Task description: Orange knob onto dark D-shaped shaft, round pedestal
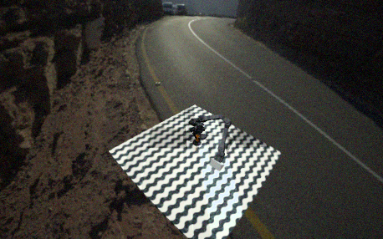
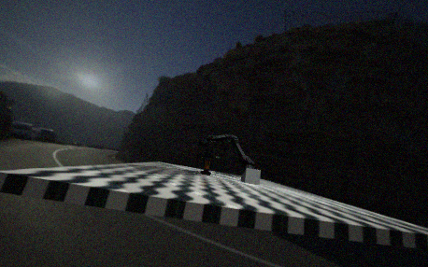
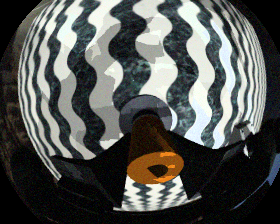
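The orange knob stands roughly upright, with a dark hole showing in its top face in the wrist view. My gripper is shut on the knob, one black finger on each side. The round pedestal is a dark grey disc directly under the knob's lower end. A dark band shows where knob and pedestal meet. The shaft itself cannot be made out, and whether the knob's lower rim touches the pedestal cannot be told.
The arm's light grey base block stands on the wavy black-and-white striped table top. The arm arches from the block over to the pedestal. The scene is dim, with a road and rock slopes around the table.
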Motion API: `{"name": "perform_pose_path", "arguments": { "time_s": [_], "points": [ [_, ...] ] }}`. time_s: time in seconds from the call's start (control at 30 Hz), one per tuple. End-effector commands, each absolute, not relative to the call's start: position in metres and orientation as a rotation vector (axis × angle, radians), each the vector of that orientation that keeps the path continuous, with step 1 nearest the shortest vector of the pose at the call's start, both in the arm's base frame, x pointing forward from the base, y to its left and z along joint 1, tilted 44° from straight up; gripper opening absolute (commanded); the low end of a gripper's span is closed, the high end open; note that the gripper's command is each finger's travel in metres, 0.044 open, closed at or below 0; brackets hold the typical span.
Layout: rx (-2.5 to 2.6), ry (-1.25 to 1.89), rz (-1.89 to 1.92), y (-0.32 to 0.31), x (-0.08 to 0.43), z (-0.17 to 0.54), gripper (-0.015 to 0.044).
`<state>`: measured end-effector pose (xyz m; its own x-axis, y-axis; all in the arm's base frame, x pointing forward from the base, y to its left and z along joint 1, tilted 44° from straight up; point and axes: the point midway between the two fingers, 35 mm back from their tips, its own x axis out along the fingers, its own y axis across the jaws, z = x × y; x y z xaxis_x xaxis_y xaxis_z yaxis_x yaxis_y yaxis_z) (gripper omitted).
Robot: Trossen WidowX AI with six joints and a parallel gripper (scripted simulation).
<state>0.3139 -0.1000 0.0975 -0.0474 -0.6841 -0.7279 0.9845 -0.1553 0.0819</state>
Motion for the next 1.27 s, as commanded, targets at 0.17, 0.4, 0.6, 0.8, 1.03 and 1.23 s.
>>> {"name": "perform_pose_path", "arguments": {
  "time_s": [0.17,0.4,0.6,0.8,1.03,1.23],
  "points": [
    [0.755,0.531,-1.586,-0.100,0.314,0.098,0.0236],
    [0.755,0.531,-1.586,-0.100,0.314,0.098,0.0420],
    [0.755,0.531,-1.586,-0.100,0.314,0.098,0.0440],
    [0.760,0.537,-1.583,-0.067,0.321,0.131,0.0440],
    [0.757,0.536,-1.585,-0.035,0.321,0.166,0.0440],
    [0.757,0.536,-1.585,-0.035,0.321,0.166,0.0440]
  ]
}}
